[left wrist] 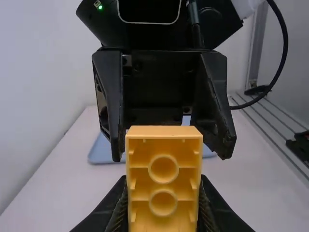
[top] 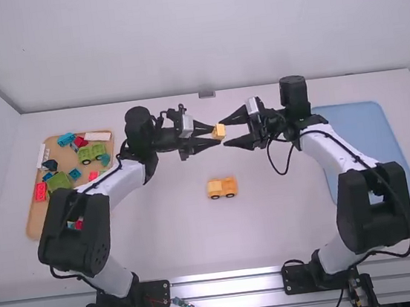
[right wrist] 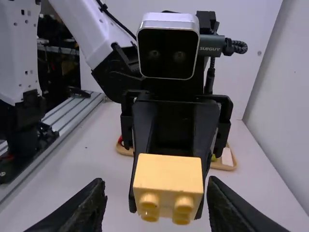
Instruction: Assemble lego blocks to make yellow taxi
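Left hand [top: 216, 133] and right hand [top: 225, 132] nose to nose over the surface [top: 162, 233]!
There's slack inside my right hand's spread fingers, either side of the yellow block [top: 219, 131] my left one grips; yellow car [top: 222, 188] at six o'clock, blue tray [top: 355, 127] by the three-o'clock edge, wooden tray [top: 37, 219] toward nine, holding green, red, blue and white blocks [top: 93, 152].

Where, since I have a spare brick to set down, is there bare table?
Between the yellow vehicle and blue tray; also from the vehicle to the metal rail. Crowded: the brick-filled wooden tray, and where left gripper and right gripper meet at the yellow block.
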Controlling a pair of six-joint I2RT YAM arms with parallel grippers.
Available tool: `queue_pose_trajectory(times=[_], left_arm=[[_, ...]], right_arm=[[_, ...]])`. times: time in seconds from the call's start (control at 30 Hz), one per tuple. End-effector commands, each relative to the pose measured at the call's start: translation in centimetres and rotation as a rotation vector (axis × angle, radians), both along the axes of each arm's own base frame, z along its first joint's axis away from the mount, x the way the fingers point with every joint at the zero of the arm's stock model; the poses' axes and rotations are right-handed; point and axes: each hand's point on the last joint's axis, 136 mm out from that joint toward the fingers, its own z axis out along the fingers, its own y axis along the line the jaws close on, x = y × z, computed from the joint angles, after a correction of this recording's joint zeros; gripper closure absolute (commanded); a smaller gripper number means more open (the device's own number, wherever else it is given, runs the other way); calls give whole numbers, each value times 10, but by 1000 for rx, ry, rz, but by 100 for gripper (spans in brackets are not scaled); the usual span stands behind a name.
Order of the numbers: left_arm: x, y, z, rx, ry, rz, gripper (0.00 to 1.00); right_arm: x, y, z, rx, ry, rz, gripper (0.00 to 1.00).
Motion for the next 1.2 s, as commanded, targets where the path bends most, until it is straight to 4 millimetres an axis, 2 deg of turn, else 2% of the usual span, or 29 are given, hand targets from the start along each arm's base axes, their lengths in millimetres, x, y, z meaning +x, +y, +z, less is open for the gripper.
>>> queue_pose_trajectory(times=[0.0,0.27,0.47,0.9,1.03,1.17], left_arm=[[0,-1,-5,1,36,3,98],[3,-2,-1,-17,31,3,98],[4,-2,0,-27,35,2,98],[4,-2,1,-28,34,2,98],[4,-2,1,-28,34,2,98],[6,-2,1,-28,34,15,97]], right_arm=[[-6,1,5,9,17,24,47],[-4,1,8,8,20,24,53],[-8,7,8,9,13,41,53],[-8,7,9,11,3,43,77],[-8,8,9,11,4,43,88],[-11,11,9,11,0,55,92]])
